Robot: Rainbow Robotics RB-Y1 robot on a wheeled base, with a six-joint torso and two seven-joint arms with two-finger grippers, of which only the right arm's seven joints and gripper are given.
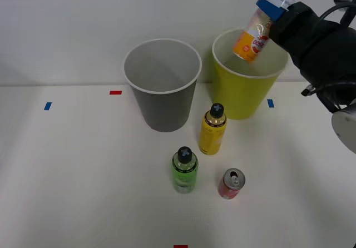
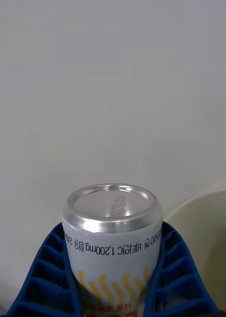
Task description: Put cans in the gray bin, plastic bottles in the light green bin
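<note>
**A:** Right tool (image 1: 273,15) is clamped on the white-and-orange container (image 1: 253,36), blue ribbed fingers (image 2: 43,267) on both sides of its body. Container is tilted, silver end (image 2: 112,204) toward the wrist camera, orange end hanging over the mouth of the light green bin (image 1: 245,95).

**B:** Inside the bin yet?

**A:** Not released. Lower end looks to be at or just past the rim, above the pale interior. My read: carry step, passing over the green bin toward the gray one.

**B:** What's left?

**A:** On the worktop (image 1: 83,175), in front of the bins: yellow bottle (image 1: 212,130) nearest the bins, green bottle (image 1: 184,170) closer in, both upright with black caps. Red can (image 1: 231,183) just beside the green bottle, upright, pull-tab up.

**B:** Gray bin?

**A:** Gray bin (image 1: 162,92) stands just left of the green one; what shows of its inside looks empty. So: one item nearly done, two bottles and the can still to sort.
</note>
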